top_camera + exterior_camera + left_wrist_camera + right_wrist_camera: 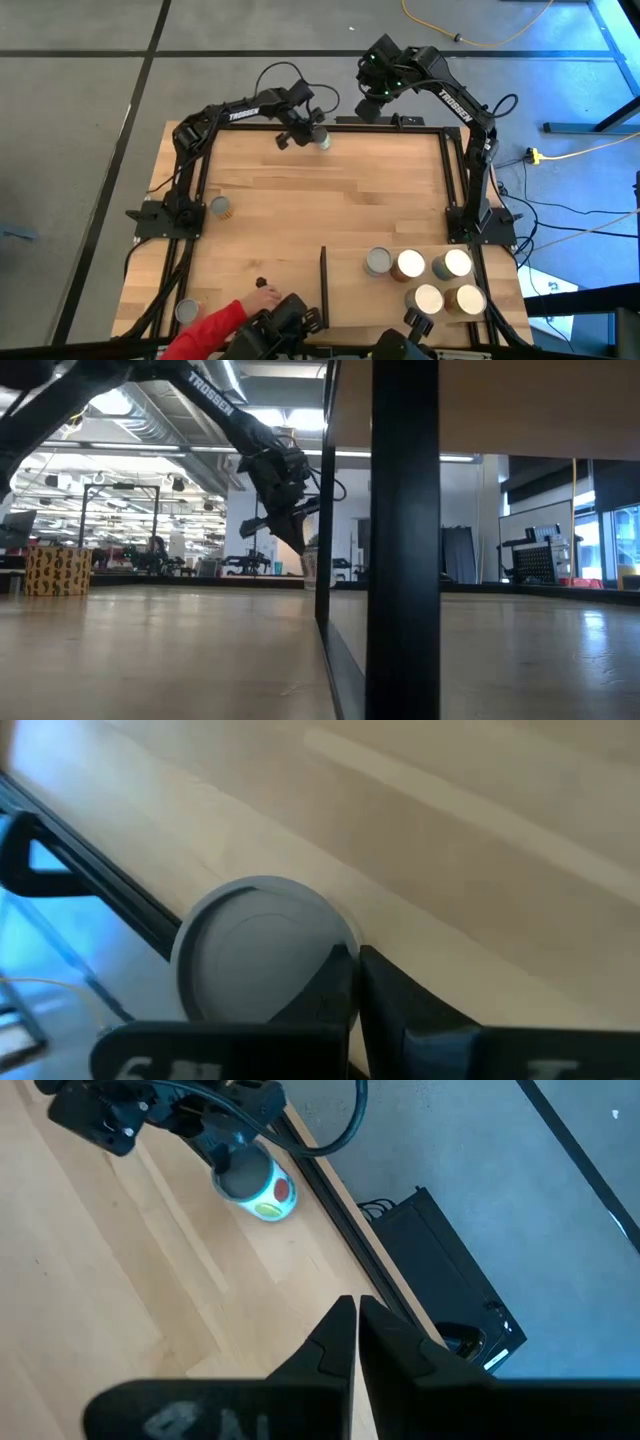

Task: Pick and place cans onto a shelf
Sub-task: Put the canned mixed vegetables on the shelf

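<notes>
A can (250,950) with a grey round top and a white label with red and yellow on it (262,1188) stands at the table's far edge (322,138). My left gripper (358,965) is beside it. My right gripper (356,1320) hangs shut above the table's far edge (375,100), touching nothing. Several cans (428,299) stand upright on the shelf (350,300) at the near right, behind its black strip (323,285). My left gripper slants down from the table's left side, and one finger (338,982) overlaps the rim of the can's top. Whether the finger touches the rim, or the rim is between the fingers, I cannot tell.
A can (220,206) stands near the left edge and another (186,311) at the near left corner. A person's hand (262,296) in a red sleeve (220,325) reaches onto the table's near side. The black frame (400,125) runs along the far edge.
</notes>
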Motion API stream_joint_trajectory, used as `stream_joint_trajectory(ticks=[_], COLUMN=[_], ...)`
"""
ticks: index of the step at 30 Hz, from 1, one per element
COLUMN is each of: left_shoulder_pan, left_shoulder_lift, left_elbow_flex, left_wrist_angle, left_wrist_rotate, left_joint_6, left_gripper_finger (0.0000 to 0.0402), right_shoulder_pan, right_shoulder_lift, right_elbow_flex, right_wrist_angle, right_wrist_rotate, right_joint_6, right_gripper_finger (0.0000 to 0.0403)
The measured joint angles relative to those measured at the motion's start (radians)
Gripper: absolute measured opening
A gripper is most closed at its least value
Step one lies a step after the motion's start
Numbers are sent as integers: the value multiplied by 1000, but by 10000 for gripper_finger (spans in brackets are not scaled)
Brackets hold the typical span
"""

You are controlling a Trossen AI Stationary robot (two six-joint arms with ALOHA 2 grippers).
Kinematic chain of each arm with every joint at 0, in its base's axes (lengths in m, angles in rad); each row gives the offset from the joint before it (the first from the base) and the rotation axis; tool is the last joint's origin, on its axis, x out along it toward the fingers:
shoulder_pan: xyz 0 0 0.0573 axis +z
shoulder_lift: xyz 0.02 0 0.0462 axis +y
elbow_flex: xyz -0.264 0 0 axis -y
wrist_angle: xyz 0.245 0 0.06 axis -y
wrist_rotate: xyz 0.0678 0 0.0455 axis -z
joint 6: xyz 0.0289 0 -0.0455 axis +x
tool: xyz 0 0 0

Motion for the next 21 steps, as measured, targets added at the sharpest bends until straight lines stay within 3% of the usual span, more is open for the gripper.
stream_joint_trajectory(ticks=[11,21], left_shoulder_pan=[-46,-99], left_shoulder_lift=[-123,-272], left_elbow_flex=[-1,-1], left_wrist_angle=[-92,-181], left_wrist_rotate=[-118,-108], left_joint_6=[-81,-218], left_gripper_finger=[1,0], right_shoulder_pan=[0,2], right_shoulder_lift=[0,-93], right_elbow_flex=[0,0], right_wrist_angle=[2,5], right_wrist_rotate=[-2,-7], right_joint_6=[-27,-71], right_gripper_finger=[20,20])
